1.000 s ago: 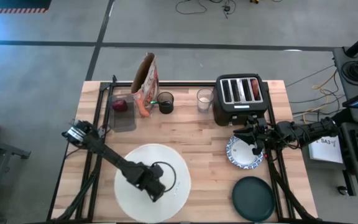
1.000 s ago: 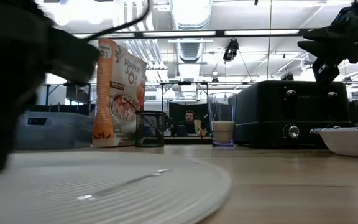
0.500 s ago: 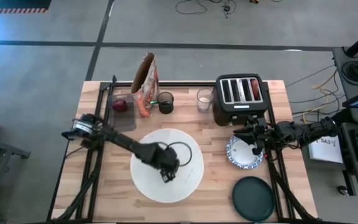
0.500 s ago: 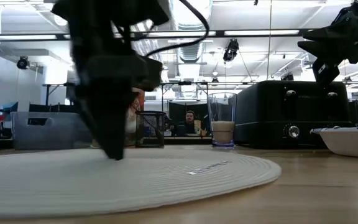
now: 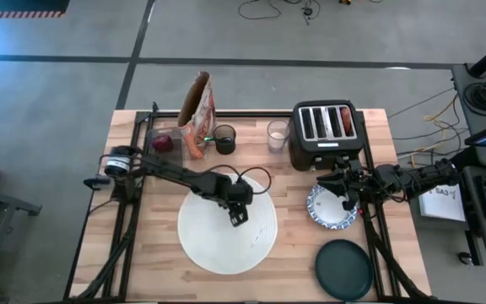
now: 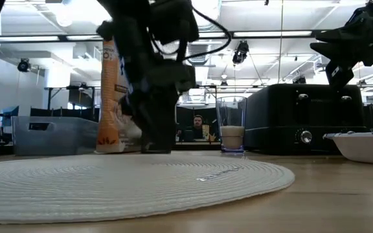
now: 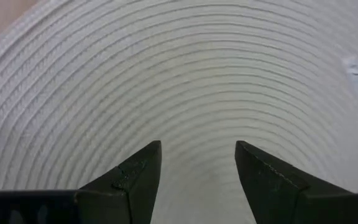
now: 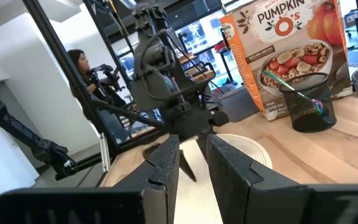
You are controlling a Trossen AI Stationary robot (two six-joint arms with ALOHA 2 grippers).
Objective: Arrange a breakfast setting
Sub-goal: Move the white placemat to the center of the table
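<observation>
The big round white mat (image 5: 226,245) lies flat on the table's middle. My left gripper (image 5: 239,215) stands over its far half, open, fingers pointing down at the weave (image 7: 197,93). My right gripper (image 5: 342,190) waits at the right, level, above the patterned bowl (image 5: 332,209), its fingers a narrow gap apart (image 8: 193,162). The dark green plate (image 5: 344,268) sits at the near right. At the back stand the glass (image 5: 277,135) and the apple (image 5: 164,142) in a clear box. A spoon (image 8: 297,90) sticks out of a mesh cup. A brown bagel piece (image 5: 345,121) sits in a toaster slot. My left gripper's open fingers (image 7: 135,177) come at the mat's far half from above, slanting down. The mat lies flat on the table beneath them. Whether the tips touch the weave, I cannot tell.
The black toaster (image 5: 326,133) stands at the far right, a cereal box (image 5: 199,114) and the mesh cup (image 5: 224,138) at the far middle. Bare wood shows left of the mat (image 5: 142,228) and between mat and bowl. A person sits in the room behind (image 6: 198,126).
My left gripper has swept from the table's near left toward its far right, rolling its wrist. The mat slid along the table with it, then stayed put while the gripper went on toward the far edge. The right arm kept still.
</observation>
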